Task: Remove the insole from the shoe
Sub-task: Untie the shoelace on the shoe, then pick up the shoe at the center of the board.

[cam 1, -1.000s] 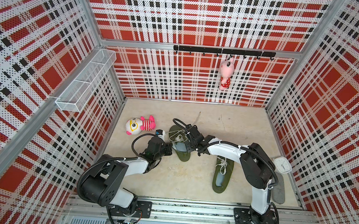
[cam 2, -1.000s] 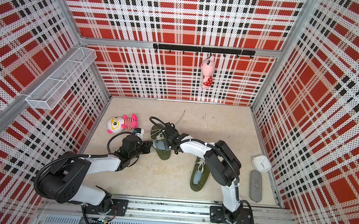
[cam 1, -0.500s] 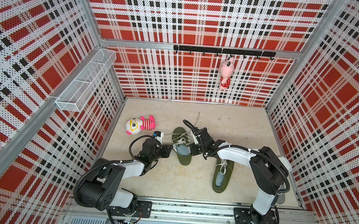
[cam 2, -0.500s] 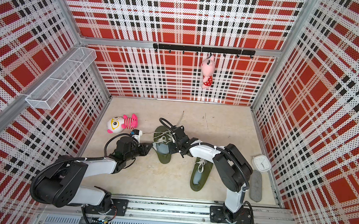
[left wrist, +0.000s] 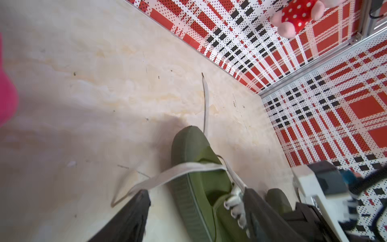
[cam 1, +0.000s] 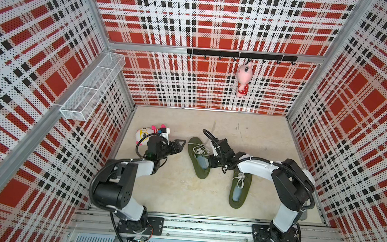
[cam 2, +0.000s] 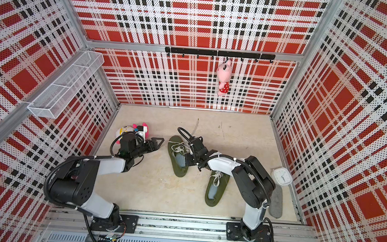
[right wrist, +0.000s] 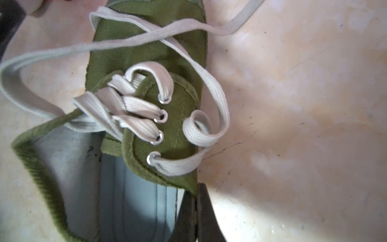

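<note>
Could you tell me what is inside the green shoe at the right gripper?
A pale grey insole lies inside the green shoe; the tongue and laces cover its front.

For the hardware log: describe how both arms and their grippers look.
Both arms match: the left arm and right arm have white shells between chunky black joint housings, on black base plates. Black ribbed cable runs outside, held by white zip ties. The left gripper and right gripper have black, tapering fingers.

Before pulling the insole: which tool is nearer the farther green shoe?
Right. The right tool pinches the shoe's collar beside the opening; the left tool stands open beside its toe, slightly apart.
</note>
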